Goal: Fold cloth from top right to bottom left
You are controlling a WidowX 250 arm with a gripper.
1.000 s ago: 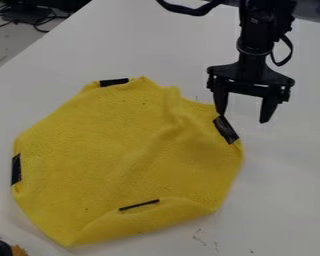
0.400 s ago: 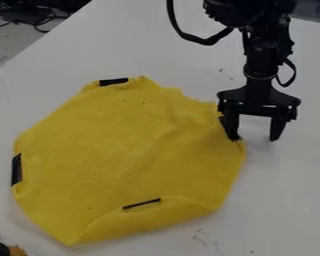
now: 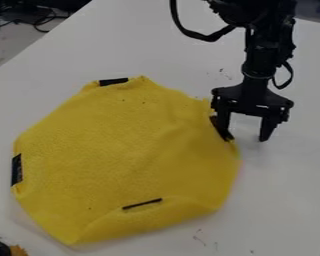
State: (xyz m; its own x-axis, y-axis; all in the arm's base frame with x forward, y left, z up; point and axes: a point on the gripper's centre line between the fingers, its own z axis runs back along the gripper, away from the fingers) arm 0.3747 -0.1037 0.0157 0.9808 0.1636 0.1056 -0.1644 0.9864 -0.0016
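Observation:
My gripper [image 3: 244, 139] hangs at the right edge of the yellow cloth [image 3: 129, 150], its two fingers spread apart. The left finger rests at the black patch on the cloth's upper right edge and covers part of it; the right finger stands over the bare table beside the cloth. The cloth lies mostly flat, with its edges turned in at black patches on the top, left and bottom.
The white table [image 3: 283, 200] spreads around the cloth. A dark object with an orange-brown part [image 3: 17, 250] is at the lower left corner. Cables [image 3: 39, 20] lie beyond the table at the upper left.
My gripper has come down toward the cloth's right edge, then moved slightly left. That edge has shifted a little left, and the wrinkles at the cloth's upper right have smoothed.

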